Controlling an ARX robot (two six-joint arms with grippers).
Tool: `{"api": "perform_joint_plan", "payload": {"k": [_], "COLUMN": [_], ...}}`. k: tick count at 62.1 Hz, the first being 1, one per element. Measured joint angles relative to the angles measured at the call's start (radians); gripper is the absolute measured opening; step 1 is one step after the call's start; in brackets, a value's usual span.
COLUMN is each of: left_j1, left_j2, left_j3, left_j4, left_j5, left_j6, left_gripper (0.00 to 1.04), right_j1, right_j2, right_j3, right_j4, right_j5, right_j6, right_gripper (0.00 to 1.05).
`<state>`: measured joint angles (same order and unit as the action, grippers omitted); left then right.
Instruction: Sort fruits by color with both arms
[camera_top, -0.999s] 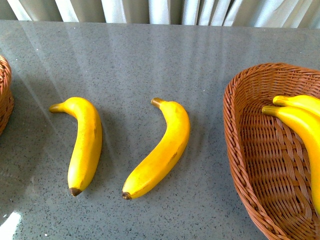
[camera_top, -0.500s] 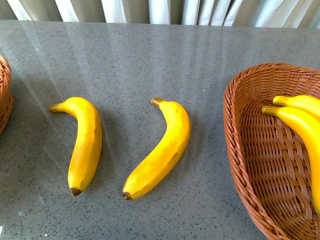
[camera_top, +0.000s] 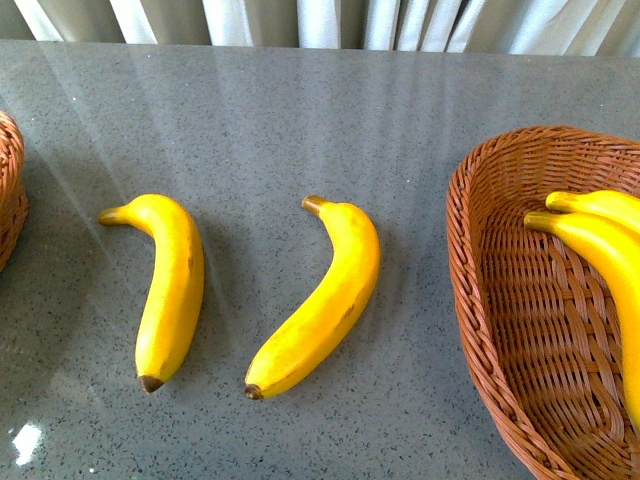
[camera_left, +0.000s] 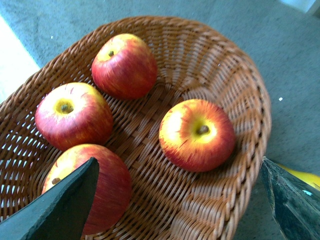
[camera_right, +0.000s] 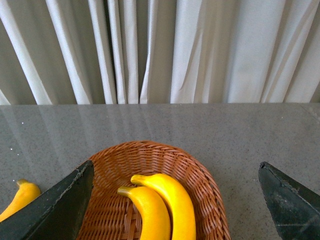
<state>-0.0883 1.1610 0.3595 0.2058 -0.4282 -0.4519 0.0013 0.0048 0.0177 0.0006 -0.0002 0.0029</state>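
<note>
On the grey table lie two yellow bananas, one to the left (camera_top: 170, 290) and one in the middle (camera_top: 325, 300). Two more bananas (camera_top: 600, 250) rest in the right wicker basket (camera_top: 490, 330). Neither arm shows in the front view. My left gripper (camera_left: 177, 200) hovers open over the left basket (camera_left: 250, 115), which holds several red-and-yellow apples (camera_left: 197, 134); its fingers (camera_left: 60, 210) hold nothing. My right gripper (camera_right: 174, 200) hangs open above the right basket (camera_right: 205, 185) and its two bananas (camera_right: 172, 200), with nothing held.
The left basket's rim (camera_top: 8, 190) just shows at the table's left edge. White curtains (camera_right: 160, 50) hang behind the table's far edge. A yellow banana end (camera_left: 306, 178) shows past the left basket, and another banana tip (camera_right: 20, 197) lies beside the right basket.
</note>
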Motion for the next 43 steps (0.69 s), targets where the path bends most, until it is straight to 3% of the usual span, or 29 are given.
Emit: {"api": "perform_joint_plan", "payload": {"k": [17,22,24,32,37,43], "left_j1": [-0.078,-0.029,-0.021,0.005,0.06,0.083], "left_j2": [-0.137,-0.121,-0.137,-0.235,-0.259,-0.286], "left_j3": [-0.004,-0.162,-0.214,-0.248,-0.286,-0.323], "left_j4": [-0.011,0.438,0.573,0.612,0.631,0.614], "left_j5": [-0.008,0.26,0.32,0.348,0.422,0.422], "left_j6": [0.006,0.207,0.297,0.399,0.423,0.431], "left_gripper": [0.95,0.76,0.67,0.44,0.3,0.14], "right_j1": [0.0,0.0,0.0,0.0,0.0,0.0], "right_j2": [0.0,-0.001,0.0,0.0,0.0,0.0], "right_j3": [0.0,0.0,0.0,0.0,0.0,0.0], "right_j4": [0.0,0.0,0.0,0.0,0.0,0.0], "right_j5": [0.0,0.0,0.0,0.0,0.0,0.0], "right_j6": [0.0,0.0,0.0,0.0,0.0,0.0], "right_gripper": [0.96,0.96,0.96,0.96,0.96,0.96]}}
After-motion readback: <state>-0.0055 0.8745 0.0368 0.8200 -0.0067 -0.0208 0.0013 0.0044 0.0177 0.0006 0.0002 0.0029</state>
